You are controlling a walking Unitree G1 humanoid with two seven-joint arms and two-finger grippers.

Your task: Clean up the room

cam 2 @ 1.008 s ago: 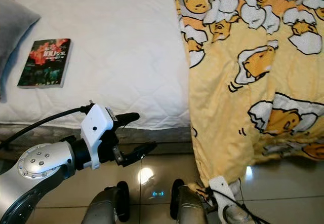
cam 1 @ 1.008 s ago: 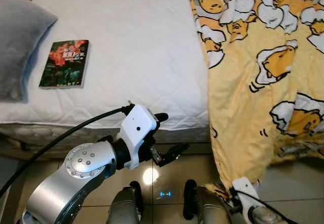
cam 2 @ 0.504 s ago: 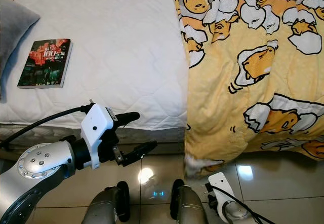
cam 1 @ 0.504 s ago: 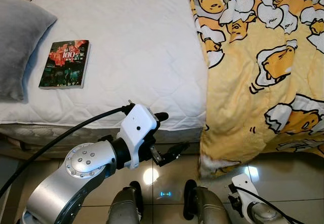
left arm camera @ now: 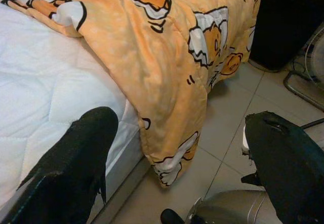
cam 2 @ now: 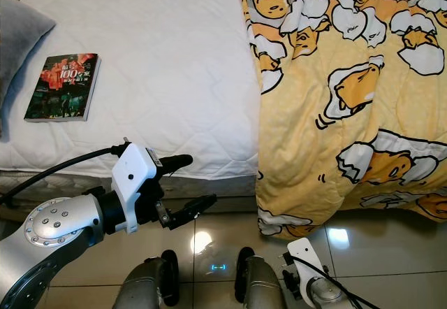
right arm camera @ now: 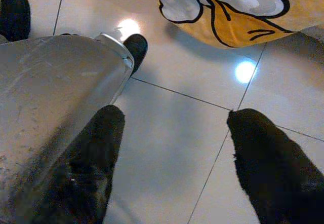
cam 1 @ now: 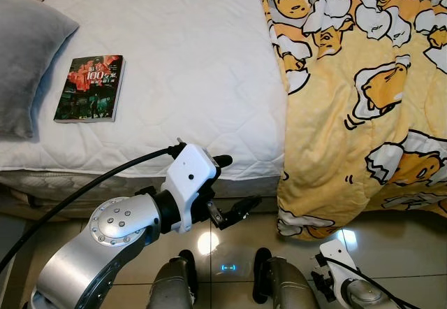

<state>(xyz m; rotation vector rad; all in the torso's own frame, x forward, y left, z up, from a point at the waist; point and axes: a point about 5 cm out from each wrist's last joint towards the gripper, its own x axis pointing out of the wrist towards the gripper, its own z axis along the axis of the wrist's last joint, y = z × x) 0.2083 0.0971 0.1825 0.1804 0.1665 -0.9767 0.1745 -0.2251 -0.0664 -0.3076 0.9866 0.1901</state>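
A yellow blanket printed with egg cartoons covers the right half of the white bed, and its corner hangs down the bed's side close to the floor. On the left of the mattress a dark book lies flat beside a grey pillow. My left gripper is held open in front of the bed's edge, empty, left of the hanging corner. Low at the right, my right gripper is open over the floor tiles, just below the blanket's corner and apart from it.
The floor is glossy beige tile with light reflections. My own legs stand close to the bed. Beyond the blanket, a dark object and a metal fan stand sit on the floor.
The blanket's corner, stretched down to my right gripper a second ago, has come free and swung back against the bed's side. The right gripper stayed at about the same height. The left arm stayed put.
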